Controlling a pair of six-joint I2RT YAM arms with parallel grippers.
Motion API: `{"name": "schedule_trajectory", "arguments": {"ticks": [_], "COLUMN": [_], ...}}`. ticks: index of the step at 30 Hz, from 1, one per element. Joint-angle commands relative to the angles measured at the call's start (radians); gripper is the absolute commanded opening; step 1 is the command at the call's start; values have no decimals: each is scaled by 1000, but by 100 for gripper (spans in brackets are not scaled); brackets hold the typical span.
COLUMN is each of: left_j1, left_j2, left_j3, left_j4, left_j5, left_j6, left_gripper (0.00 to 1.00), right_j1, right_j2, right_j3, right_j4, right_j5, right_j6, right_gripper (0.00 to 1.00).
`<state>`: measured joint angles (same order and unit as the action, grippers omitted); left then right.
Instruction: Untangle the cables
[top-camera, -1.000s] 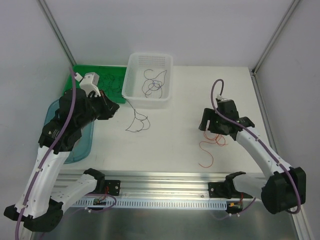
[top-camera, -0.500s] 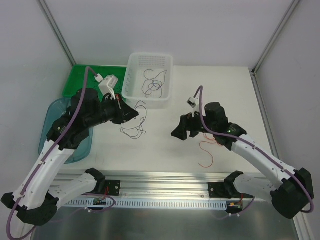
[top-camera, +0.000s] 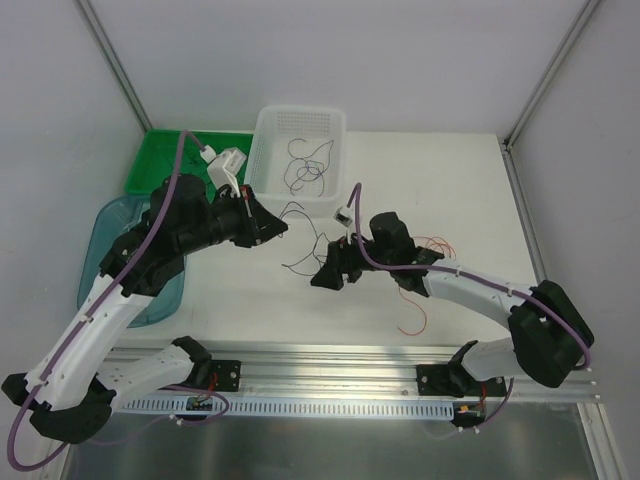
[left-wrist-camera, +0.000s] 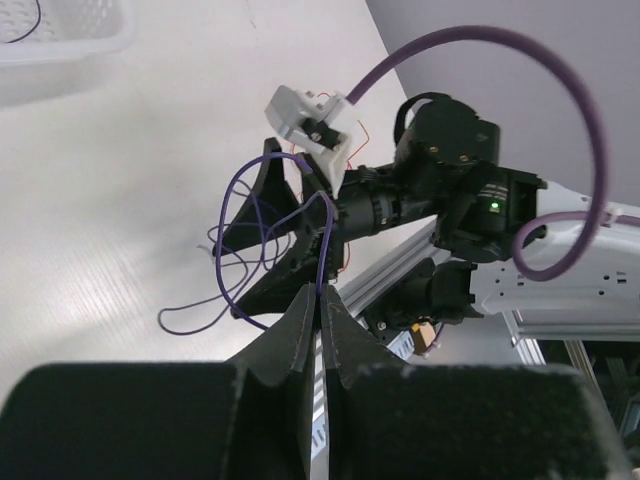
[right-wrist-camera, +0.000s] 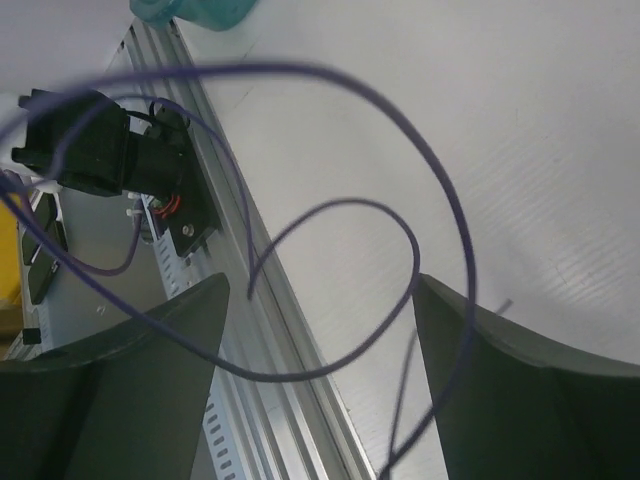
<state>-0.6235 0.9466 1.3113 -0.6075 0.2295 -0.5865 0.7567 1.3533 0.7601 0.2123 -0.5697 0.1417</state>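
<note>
My left gripper (top-camera: 276, 226) is shut on a thin dark purple cable (top-camera: 300, 262) and holds it above the table; in the left wrist view its tips (left-wrist-camera: 320, 292) pinch the strand and the cable (left-wrist-camera: 245, 225) hangs in loops beyond them. My right gripper (top-camera: 325, 276) is open right at those hanging loops. In the right wrist view the purple cable (right-wrist-camera: 410, 235) curls through the gap of that gripper (right-wrist-camera: 322, 285), and neither finger (right-wrist-camera: 150, 350) presses on it. A red cable (top-camera: 417, 312) lies on the table under the right arm.
A white basket (top-camera: 340, 150) at the back holds more dark cables (top-camera: 305, 165). A green tray (top-camera: 160, 165) sits at the back left, with a teal bin (top-camera: 95, 265) in front of it. The aluminium rail (top-camera: 330, 355) runs along the near edge.
The left gripper has carried the purple cable rightward from the green tray to mid-table. The right arm swung left from the red cable to the hanging loops.
</note>
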Motion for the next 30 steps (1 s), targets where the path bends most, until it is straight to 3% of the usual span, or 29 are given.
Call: {"name": "schedule_trajectory", "arguments": {"ticks": [1, 5, 10, 13, 15, 16, 17, 21, 25, 30], "left_j1": [-13, -13, -13, -12, -12, -13, -12, -12, -12, -13], "left_j2": [-14, -32, -72, -83, -77, -74, -68, -62, -48, -22], "left_j3": [46, 54, 26, 13, 16, 19, 22, 29, 39, 63], "left_j4": [45, 45, 37, 34, 34, 34, 32, 34, 35, 35], "left_j5": [-2, -16, -119, -137, -124, -115, -113, -114, -108, -55], "left_j6": [-18, -3, 25, 17, 13, 8, 8, 2, -9, -27], "left_gripper": [0, 0, 0, 0, 0, 0, 0, 0, 0, 0], "right_j1": [6, 4, 4, 0, 0, -2, -2, 3, 10, 18], "right_j2": [47, 64, 9, -34, -43, -42, -42, -29, -23, -25], "right_j3": [-34, -48, -48, -67, -68, -70, -70, -58, -44, -28], "right_j4": [127, 139, 37, 27, 30, 48, 61, 107, 140, 139], "right_j5": [-47, -50, -19, 5, -5, -15, -30, -45, -58, -32], "right_j6": [24, 21, -37, -50, -44, -36, -30, 2, 16, 12], "right_gripper": [75, 55, 14, 4, 8, 15, 30, 48, 54, 55]}}
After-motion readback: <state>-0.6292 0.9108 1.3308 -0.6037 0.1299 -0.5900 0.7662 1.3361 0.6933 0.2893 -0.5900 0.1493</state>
